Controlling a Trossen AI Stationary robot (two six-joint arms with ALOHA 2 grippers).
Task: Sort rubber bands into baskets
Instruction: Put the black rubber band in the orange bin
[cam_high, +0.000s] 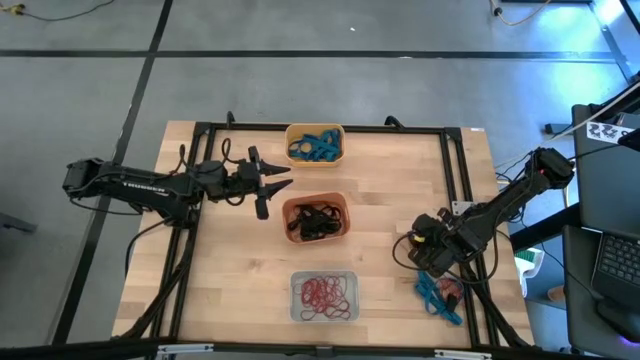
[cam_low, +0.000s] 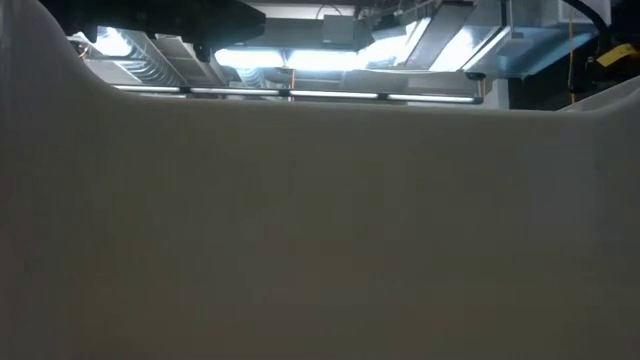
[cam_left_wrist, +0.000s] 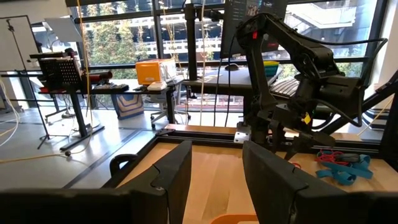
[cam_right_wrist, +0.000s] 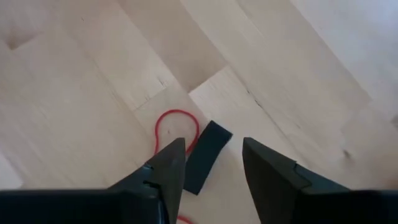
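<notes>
The right gripper (cam_right_wrist: 211, 165) is hovering low over the table (cam_high: 230, 260) near its right edge, pointing down at the bare wood with its fingers (cam_right_wrist: 166, 167) spread apart and gripping nothing. Directly between and just beyond the fingertips, a red rubber band (cam_right_wrist: 176, 129) is lying flat on the wood, touching a short black band (cam_right_wrist: 204, 155) that is lying flat beside it. In the high view, a small loose pile of blue and red bands (cam_high: 440, 293) is lying on the table just beside this gripper, toward the near right corner. The left gripper (cam_high: 275, 184) is waiting in the air to the left of the baskets, level with the gap between the yellow-orange and red-orange tubs, its fingers (cam_left_wrist: 163, 180) standing apart and empty. The three baskets are sitting in a line down the middle of the table: the yellow-orange basket (cam_high: 292, 133) at the far end is holding blue bands (cam_high: 317, 147), the red-orange basket (cam_high: 288, 210) in the middle is holding black bands (cam_high: 317, 222), and the pale basket (cam_high: 296, 280) at the near end is holding red bands (cam_high: 326, 294). The low view is being blocked almost wholly by a pale surface close to the camera.
</notes>
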